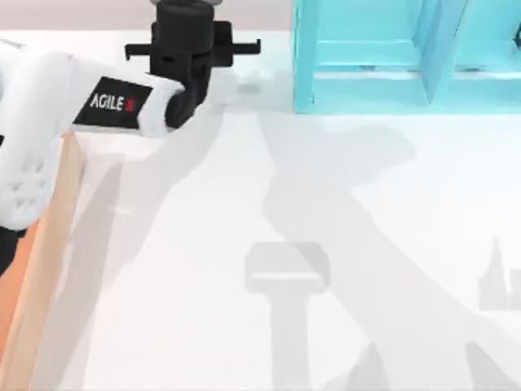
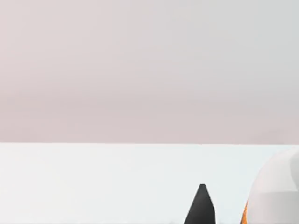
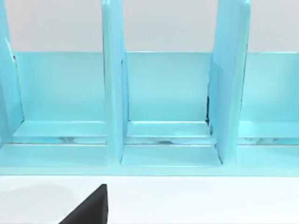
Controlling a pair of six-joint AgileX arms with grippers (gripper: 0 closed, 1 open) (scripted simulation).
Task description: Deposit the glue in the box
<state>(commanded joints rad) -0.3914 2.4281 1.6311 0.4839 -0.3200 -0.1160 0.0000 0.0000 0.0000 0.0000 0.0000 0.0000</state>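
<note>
The left gripper (image 1: 193,50), at eleven o'clock, holds the glue (image 2: 273,193) in its fingers, apparently bound for the box (image 1: 45,269).

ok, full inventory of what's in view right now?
table: 1, white, under everything
box: 1, light tan rim with orange-brown inside, at the table's left edge
shelf: 1, bright teal with compartments, far right of the table
glue: 1, white with a sliver of orange, close beside the left claw's fingertip in the left wrist view
left arm: 1, white, over the box's far end, its black claw near the table's far edge
right claw's fingertip: 1, black, facing the shelf
</note>
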